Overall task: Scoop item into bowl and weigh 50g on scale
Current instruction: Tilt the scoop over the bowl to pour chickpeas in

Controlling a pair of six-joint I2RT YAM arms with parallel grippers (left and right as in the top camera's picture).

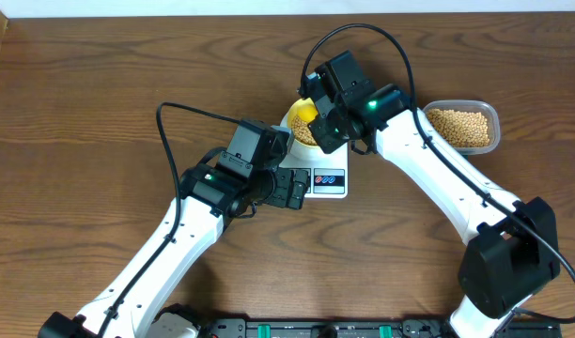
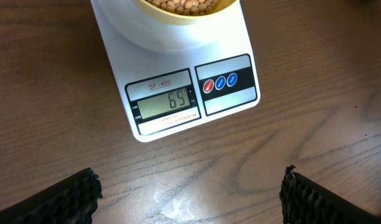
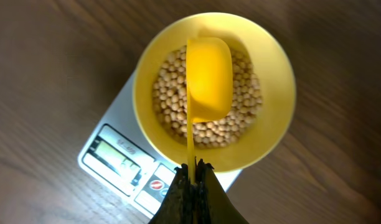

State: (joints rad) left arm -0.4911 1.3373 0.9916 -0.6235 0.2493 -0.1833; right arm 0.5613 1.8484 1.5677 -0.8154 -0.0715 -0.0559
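Right end effector (image 3: 192,169) tight on scoop (image 3: 209,78)

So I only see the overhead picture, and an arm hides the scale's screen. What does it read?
Observer: In the left wrist view, the display on the scale shows 65.
Visitor: Is there much in the bowl?
Observer: The right wrist view shows beans covering the floor of the bowl.
Visitor: And what holds that yellow thing?
Observer: The right gripper is shut on the handle of the scoop, which hangs over the beans with none showing on it.
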